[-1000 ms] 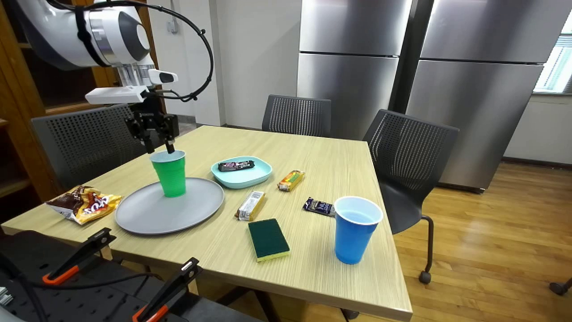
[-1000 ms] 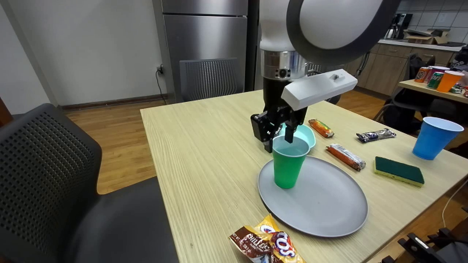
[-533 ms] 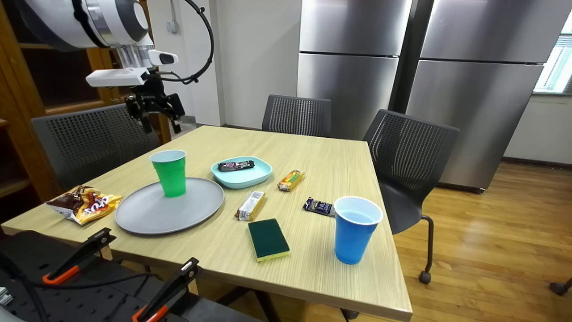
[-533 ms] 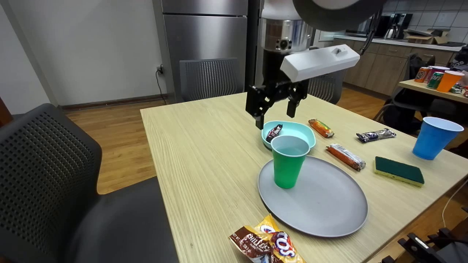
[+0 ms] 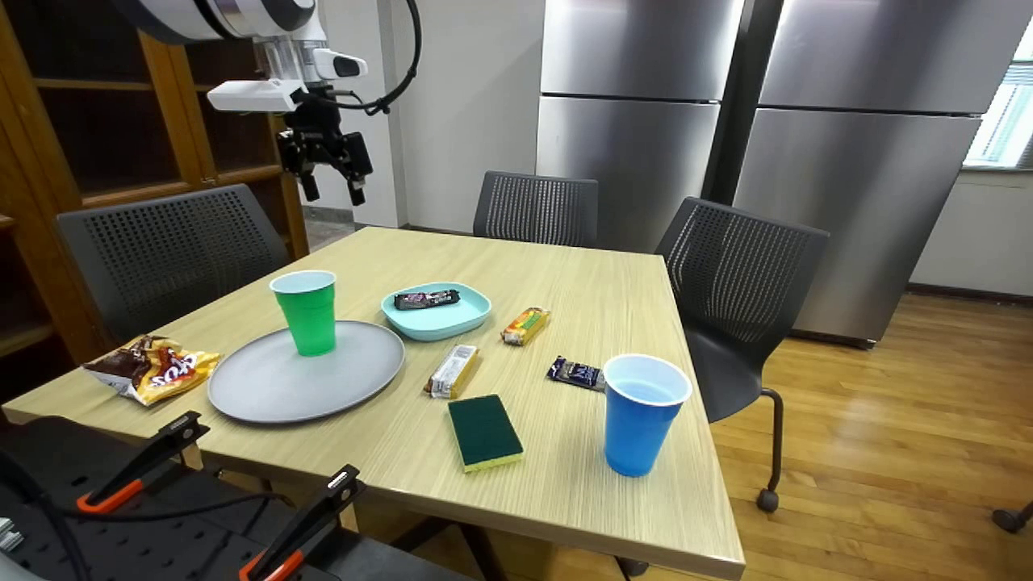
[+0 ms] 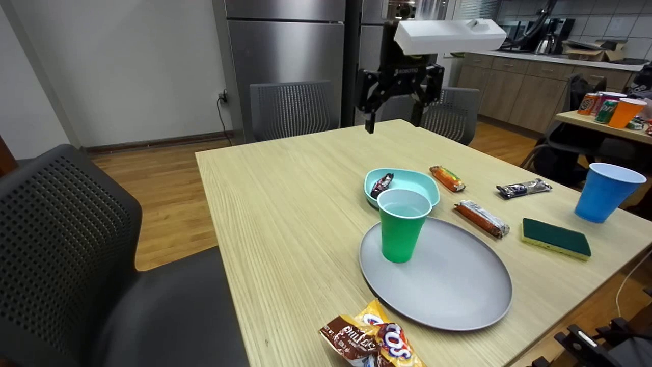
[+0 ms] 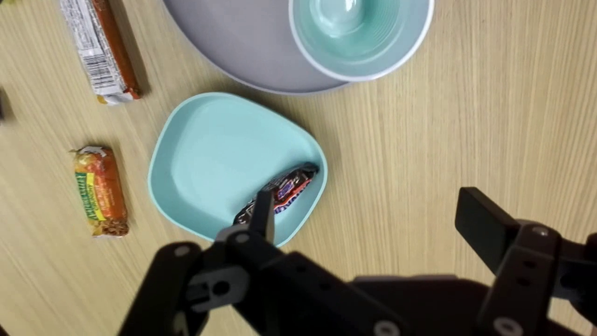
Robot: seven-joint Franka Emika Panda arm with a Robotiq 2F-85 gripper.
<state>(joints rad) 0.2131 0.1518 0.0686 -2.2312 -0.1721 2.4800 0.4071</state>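
Observation:
My gripper (image 5: 333, 192) is open and empty, high above the far part of the table. It also shows in an exterior view (image 6: 394, 121) and in the wrist view (image 7: 366, 200), its fingers wide apart with bare wood between them. A green cup (image 6: 402, 234) stands upright on a grey plate (image 6: 458, 290), apart from the gripper. In the wrist view I look into the cup (image 7: 359, 46) from above. A turquoise dish (image 7: 214, 140) beside the plate holds a dark-wrapped bar (image 7: 294, 186). One finger (image 7: 262, 217) partly covers that bar in the wrist view.
On the table lie an orange-yellow wrapped bar (image 5: 525, 325), a silver-and-orange bar (image 5: 453, 371), a dark blue bar (image 5: 576, 373), a green sponge (image 5: 484, 432) and a crumpled snack bag (image 5: 157, 367). A blue cup (image 5: 641, 420) stands near the table's edge. Chairs (image 5: 537, 208) surround the table.
The gripper has risen from the green cup's rim and moved away over the far part of the table, with its fingers wider apart. The cup stays on the plate.

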